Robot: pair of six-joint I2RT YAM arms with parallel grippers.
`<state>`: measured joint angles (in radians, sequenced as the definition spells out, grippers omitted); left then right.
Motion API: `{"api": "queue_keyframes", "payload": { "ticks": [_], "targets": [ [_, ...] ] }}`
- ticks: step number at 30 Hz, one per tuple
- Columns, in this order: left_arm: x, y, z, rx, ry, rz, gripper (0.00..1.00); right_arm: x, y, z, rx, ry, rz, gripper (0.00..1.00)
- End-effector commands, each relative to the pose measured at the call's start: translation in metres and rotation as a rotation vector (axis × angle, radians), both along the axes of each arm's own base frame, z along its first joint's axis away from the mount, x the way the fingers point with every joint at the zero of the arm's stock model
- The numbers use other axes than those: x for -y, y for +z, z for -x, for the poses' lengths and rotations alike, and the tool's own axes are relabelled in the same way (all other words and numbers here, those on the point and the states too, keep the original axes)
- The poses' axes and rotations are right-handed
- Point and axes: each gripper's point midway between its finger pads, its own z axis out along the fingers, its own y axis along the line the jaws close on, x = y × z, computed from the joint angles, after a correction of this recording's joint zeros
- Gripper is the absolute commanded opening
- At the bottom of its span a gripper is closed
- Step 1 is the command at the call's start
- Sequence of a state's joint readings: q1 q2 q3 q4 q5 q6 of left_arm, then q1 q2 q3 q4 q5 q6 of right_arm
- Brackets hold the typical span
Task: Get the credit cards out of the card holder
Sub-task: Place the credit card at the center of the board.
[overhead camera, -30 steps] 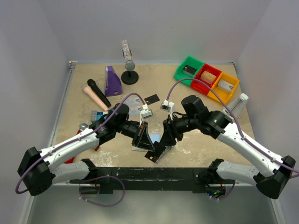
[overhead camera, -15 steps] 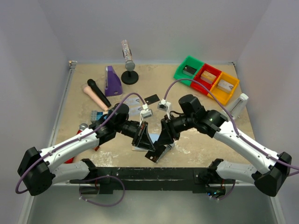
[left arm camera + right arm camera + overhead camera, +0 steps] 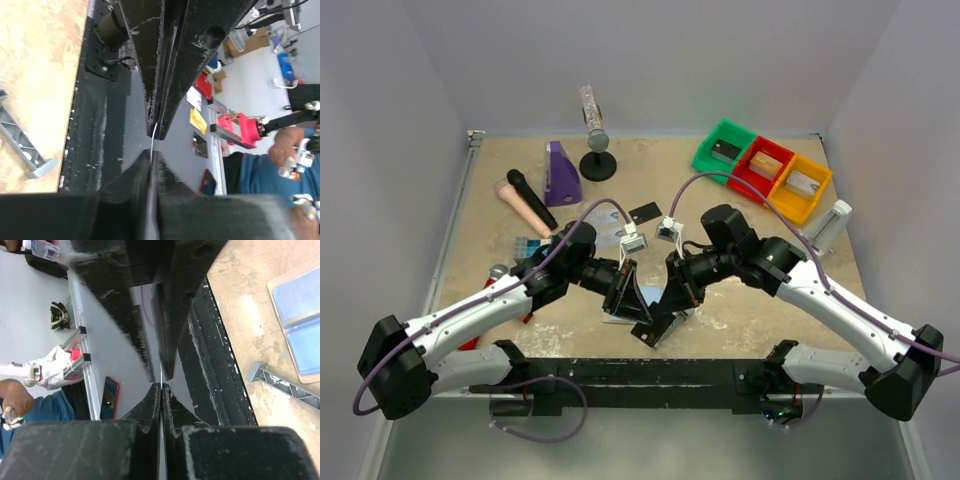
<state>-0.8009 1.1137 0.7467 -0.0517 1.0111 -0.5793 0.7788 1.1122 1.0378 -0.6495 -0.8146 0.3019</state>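
Both arms meet over the table's front edge. My right gripper is shut on a thin credit card, and my left gripper is opening to let go of it. That card shows edge-on as a pale line between my left fingertips, with the right gripper's fingers opposite. The same edge-on card shows in the right wrist view. The card holder lies open on the table beneath them, its pale blue panels and tan edging visible. Three more credit cards, one black and two pale, lie further back.
A narrow grey bar tool lies by the holder near the black front rail. A blue studded block, black microphone, purple piece and small stand sit back left. Green, red and yellow bins stand back right.
My right gripper moved slightly left and closed onto the card that the left gripper was holding. The left arm has stayed where it was.
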Motion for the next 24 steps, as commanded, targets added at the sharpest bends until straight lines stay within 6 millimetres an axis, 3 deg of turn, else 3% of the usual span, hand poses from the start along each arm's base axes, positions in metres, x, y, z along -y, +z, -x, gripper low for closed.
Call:
{"api": "queue_keyframes", "payload": {
  "ticks": [1, 3, 5, 12, 19, 24],
  "targets": [
    [0.001, 0.017, -0.009, 0.084, 0.048, 0.034, 0.34, 0.000, 0.004, 0.000, 0.014, 0.003, -0.013, 0.00],
    [-0.004, 0.017, -0.017, 0.106, 0.115, 0.018, 0.50, 0.000, 0.005, -0.003, 0.012, -0.014, -0.010, 0.00],
    [-0.014, 0.018, -0.028, 0.125, 0.192, 0.013, 0.55, 0.003, 0.006, -0.014, 0.017, -0.065, -0.003, 0.00],
    [-0.100, 0.006, -0.101, 0.209, 0.752, -0.136, 0.55, 0.030, -0.014, -0.126, -0.025, -0.567, 0.008, 0.00],
    [-0.138, 0.004, -0.106, 0.250, 0.993, -0.178, 0.52, 0.030, -0.053, -0.214, -0.034, -0.792, 0.125, 0.00],
    [-0.158, 0.000, -0.101, 0.279, 1.083, -0.193, 0.53, 0.024, -0.078, -0.258, -0.080, -0.850, 0.138, 0.00]
  ]
}}
